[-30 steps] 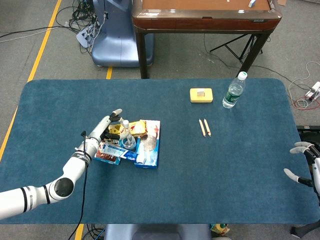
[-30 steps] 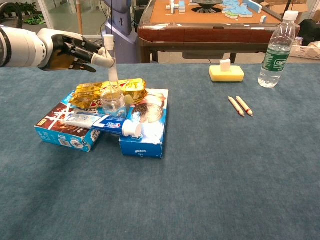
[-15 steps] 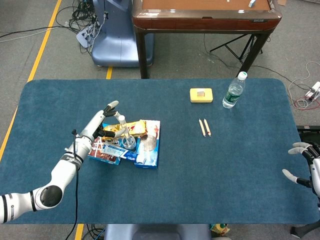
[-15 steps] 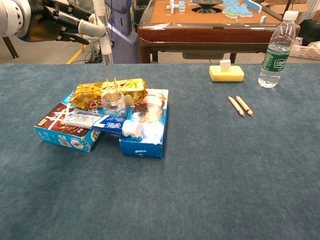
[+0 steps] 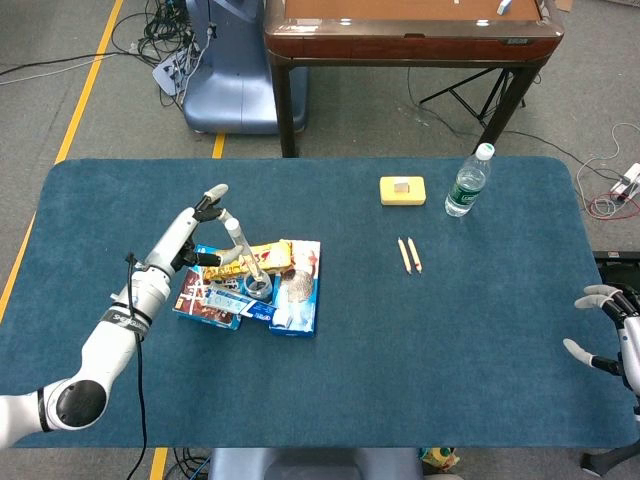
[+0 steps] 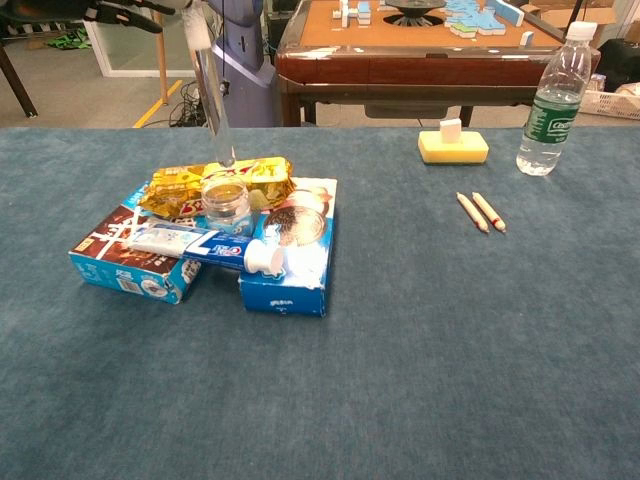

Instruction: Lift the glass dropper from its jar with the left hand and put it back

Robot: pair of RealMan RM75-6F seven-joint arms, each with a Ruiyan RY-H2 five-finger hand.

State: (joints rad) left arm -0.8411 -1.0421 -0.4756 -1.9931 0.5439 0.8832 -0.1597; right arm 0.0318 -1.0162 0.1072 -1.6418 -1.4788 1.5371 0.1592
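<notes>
The glass dropper (image 6: 213, 95) hangs nearly upright in the chest view, its tip just above the mouth of the small clear jar (image 6: 226, 203). My left hand (image 6: 125, 10) pinches its top at the frame's upper left edge, mostly cut off. In the head view the left hand (image 5: 195, 238) holds the dropper (image 5: 243, 253) slanted over the jar (image 5: 259, 288), other fingers spread. The jar sits on a pile of boxes. My right hand (image 5: 608, 328) hovers at the table's right edge, fingers apart, holding nothing.
Around the jar lie a yellow snack bag (image 6: 255, 175), blue boxes (image 6: 290, 255) and a toothpaste tube (image 6: 175, 238). Further right are two pencils (image 6: 480, 211), a yellow sponge (image 6: 452, 145) and a water bottle (image 6: 551, 95). A wooden table (image 6: 420, 60) stands beyond.
The left hand has risen, drawing the dropper up until its tip has come clear of the jar. The right hand has stayed put.
</notes>
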